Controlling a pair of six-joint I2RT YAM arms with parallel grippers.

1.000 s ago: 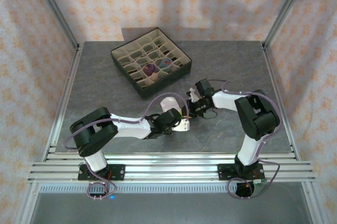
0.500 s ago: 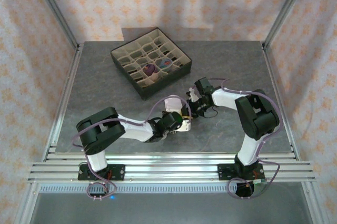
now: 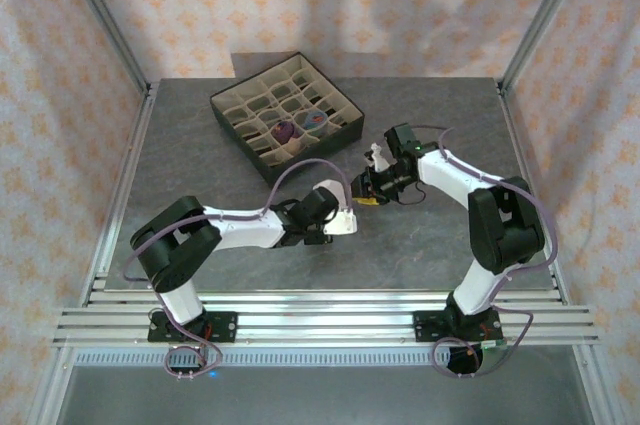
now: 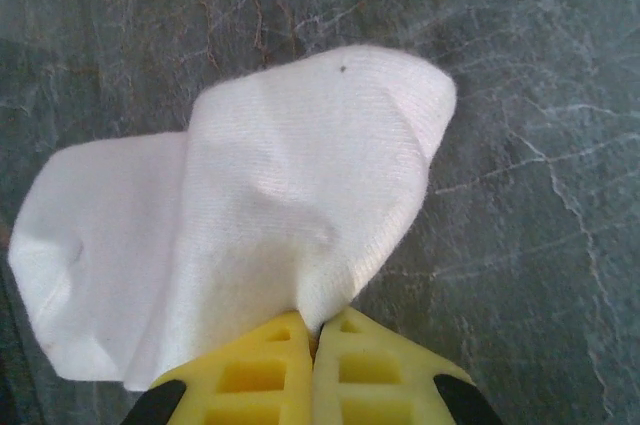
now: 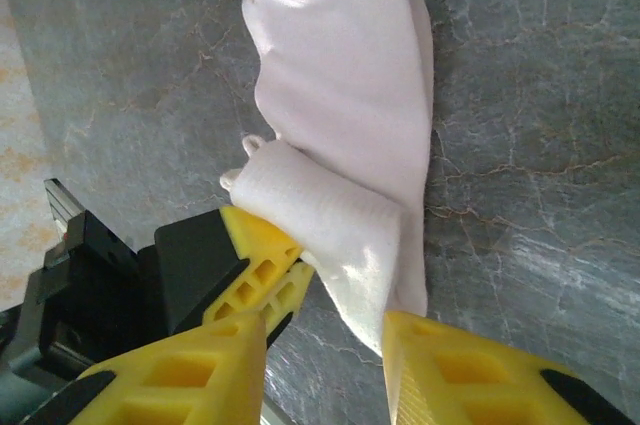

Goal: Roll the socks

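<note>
Peach-patterned cloth curtains (image 3: 330, 5) hung on a silver metal frame (image 3: 100, 5) around my workspace. Inside it, the grey marbled stone-look desk (image 3: 190, 175) carried everything else. My two white-and-black arms reached inward from the near edge. The left arm (image 3: 235, 230) stretched to the right and the right arm (image 3: 455, 180) bent to the left, so they met near the middle of the desk, just in front of the box.

The dark square box with beige grid compartments (image 3: 322, 153) sat toward the far side, turned at an angle. Two neighbouring compartments each held a bundle: a dark purple sock (image 3: 286, 131) and, just to its right, a grey-blue sock (image 3: 316, 122) with a touch of orange. From above I could not tell how tightly either was rolled.

The soft white knit sock (image 4: 260, 205) lay on the desk between my arms, outside the box. It was loosely folded over itself, with one rounded end pointing away from my left wrist. In the right wrist view, it (image 5: 350, 115) ran up from the jaws toward the box's dark edge.

My left jaws were pressed together, pinching a bunched edge of the sock between their yellow tips. My right jaws stood partly apart, one tip on each side of the sock's near end, and neither was clamping it.
</note>
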